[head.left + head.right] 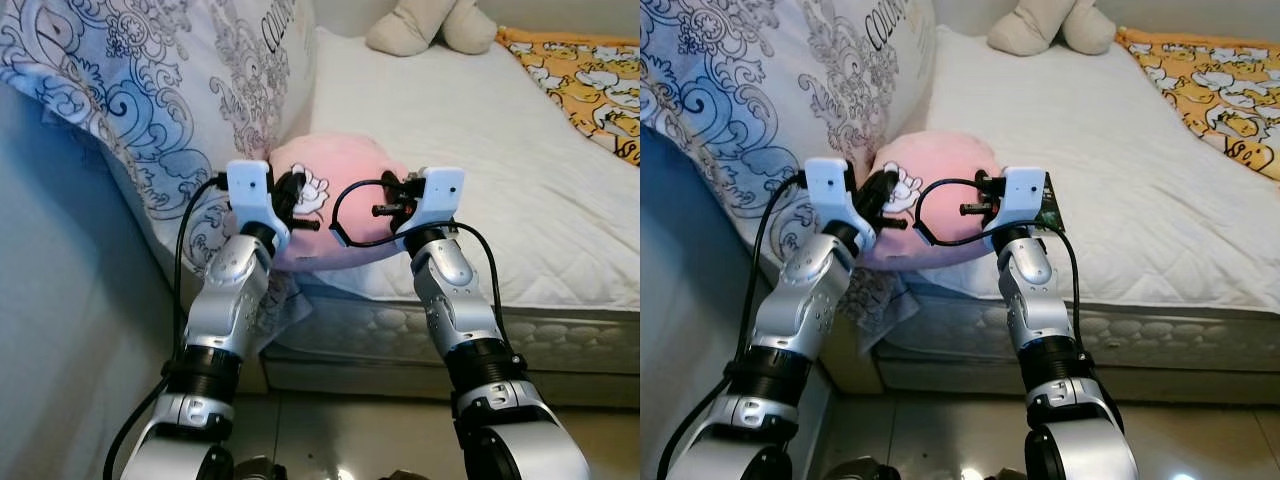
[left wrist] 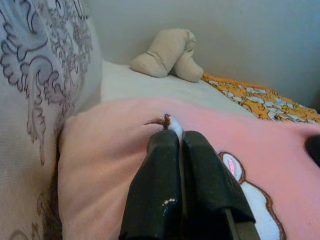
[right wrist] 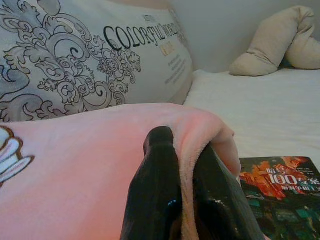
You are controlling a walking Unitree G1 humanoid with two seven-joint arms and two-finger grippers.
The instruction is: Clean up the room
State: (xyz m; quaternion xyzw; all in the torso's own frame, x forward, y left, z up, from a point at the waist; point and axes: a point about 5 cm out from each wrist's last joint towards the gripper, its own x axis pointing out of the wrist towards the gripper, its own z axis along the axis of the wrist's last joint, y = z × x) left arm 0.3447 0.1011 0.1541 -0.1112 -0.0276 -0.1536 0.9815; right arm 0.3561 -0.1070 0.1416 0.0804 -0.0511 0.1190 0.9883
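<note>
Right now the right gripper [image 3: 186, 210] has its fingers [image 3: 155, 185] clenched on a fold of the pink cushion's [image 1: 345, 200] plush edge, the fabric pinched between the two black tips. The left gripper [image 2: 181, 145] has its fingers pressed together at a small white tab on the cushion's face, seemingly nipping it, though how much fabric they hold I cannot tell. The cushion hangs in the air between both grippers, in front of the near edge of the bed [image 1: 500, 170], with a large patterned pillow [image 1: 150, 90] on the left gripper's side. A book [image 3: 280, 185] lies on the mattress just beside the right fingers. Beyond, well apart, a beige plush toy [image 1: 430, 25] and an orange blanket [image 1: 590, 85] rest farther up the bed. To carry it well, both arms should probably move together, evenly, since the thin pinches could slip if one side pulls ahead.
</note>
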